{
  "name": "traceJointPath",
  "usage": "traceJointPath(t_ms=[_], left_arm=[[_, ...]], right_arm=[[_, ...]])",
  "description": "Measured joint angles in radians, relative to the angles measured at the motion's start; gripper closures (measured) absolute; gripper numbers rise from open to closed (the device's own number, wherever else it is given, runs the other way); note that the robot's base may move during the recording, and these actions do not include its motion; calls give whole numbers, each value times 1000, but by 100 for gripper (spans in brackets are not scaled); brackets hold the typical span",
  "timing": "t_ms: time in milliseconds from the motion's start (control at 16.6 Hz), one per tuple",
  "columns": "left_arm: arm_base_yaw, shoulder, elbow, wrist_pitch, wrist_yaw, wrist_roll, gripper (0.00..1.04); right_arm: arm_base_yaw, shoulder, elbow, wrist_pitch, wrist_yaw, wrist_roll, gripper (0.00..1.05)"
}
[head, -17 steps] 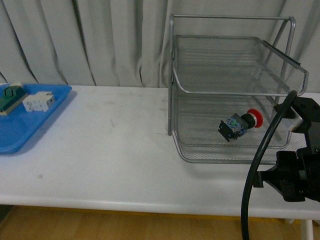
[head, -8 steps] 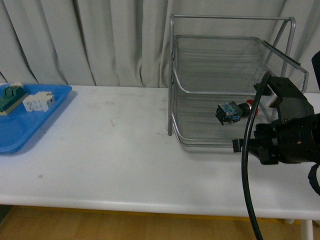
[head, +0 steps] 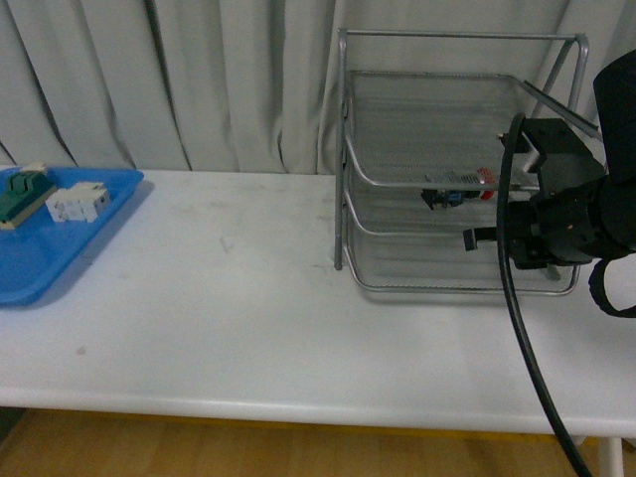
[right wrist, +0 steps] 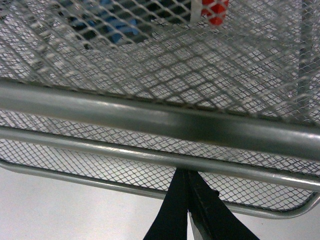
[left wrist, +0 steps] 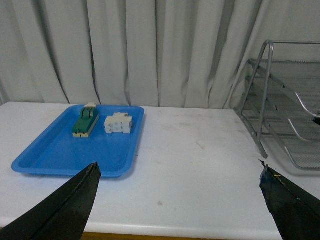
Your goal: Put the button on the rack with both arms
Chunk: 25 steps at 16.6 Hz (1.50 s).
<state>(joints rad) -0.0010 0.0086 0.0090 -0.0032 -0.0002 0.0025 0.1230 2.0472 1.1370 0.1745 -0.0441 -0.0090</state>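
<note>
Front view shows the button (head: 452, 195) lying on its side on a tier of the wire rack (head: 447, 129), probably the middle one, though the mesh makes that hard to tell. Its red cap points toward the right arm (head: 566, 214). The button looks small, hard and light. The round cap could roll or slip, so the blocky dark body is the better place to grab.

In the right wrist view, the right gripper (right wrist: 189, 215) has its two black fingers pressed together with nothing between them, just outside the rack's front rail. The button is blurry there, seen through the mesh.

The left gripper (left wrist: 180, 200) has its fingers spread wide apart and holds nothing. Only the tips show.
</note>
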Motion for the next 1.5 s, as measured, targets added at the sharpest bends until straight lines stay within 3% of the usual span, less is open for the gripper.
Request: traceJointPath(t_ms=[301, 601, 902, 962, 1022, 1082, 1202, 1323, 1503], left_arm=[[0, 0, 0, 0, 0, 0, 7], [0, 0, 0, 0, 0, 0, 7], [0, 0, 0, 0, 0, 0, 7], [0, 0, 0, 0, 0, 0, 7], [0, 0, 0, 2, 3, 0, 7], [1, 0, 0, -1, 0, 0, 7], [2, 0, 0, 0, 0, 0, 7], [1, 0, 0, 0, 0, 0, 7], [1, 0, 0, 0, 0, 0, 7]], right_arm=[[4, -37, -67, 6, -24, 7, 103], [-1, -333, -365, 91, -155, 71, 103], [-127, -701, -668, 183, -283, 166, 103], [-139, -748, -796, 496, -174, 126, 103], [-127, -769, -924, 705, -35, 72, 103], [-122, -849, -1035, 775, 25, 47, 103], [-123, -1102, -1094, 679, 43, 31, 103], [-123, -1347, -1126, 451, 43, 18, 103], [-123, -1566, -1126, 314, 44, 16, 103]])
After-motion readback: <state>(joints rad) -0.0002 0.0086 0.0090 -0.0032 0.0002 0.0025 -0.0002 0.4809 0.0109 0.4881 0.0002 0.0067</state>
